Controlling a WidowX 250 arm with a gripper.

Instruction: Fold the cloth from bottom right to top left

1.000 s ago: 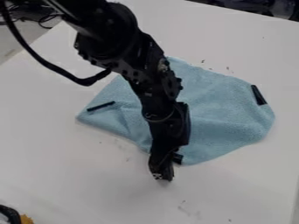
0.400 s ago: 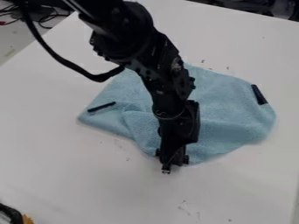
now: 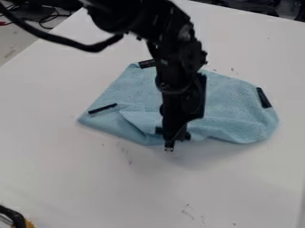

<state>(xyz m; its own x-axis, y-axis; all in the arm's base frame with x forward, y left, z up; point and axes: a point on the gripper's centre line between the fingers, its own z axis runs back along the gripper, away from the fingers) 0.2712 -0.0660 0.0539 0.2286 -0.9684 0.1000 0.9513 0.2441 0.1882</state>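
"How do the jaws stand?"

"Close together, pinching the near edge of the light blue cloth (image 3: 229,109). The gripper (image 3: 169,143) points down, its tip at that edge, just below the middle of the camera view."

"And the cloth around it?"

"It spreads to both sides and behind. Creases run out from the pinch, and a soft shadow lies on the white table (image 3: 107,182) below the near edge."

"What about those dark pieces?"

"One black strip (image 3: 102,108) lies at the cloth's left corner, another black strip (image 3: 264,97) near its right edge. A black piece (image 3: 146,63) sits at the far edge, just beside the arm (image 3: 179,58)."

"Where does the arm come in?"

"From the top edge, crossing over the cloth, with a thick black cable (image 3: 65,41) curving off to the upper left."

"Anything farther out?"

"A black and orange object (image 3: 18,219), cut off at the lower left corner."
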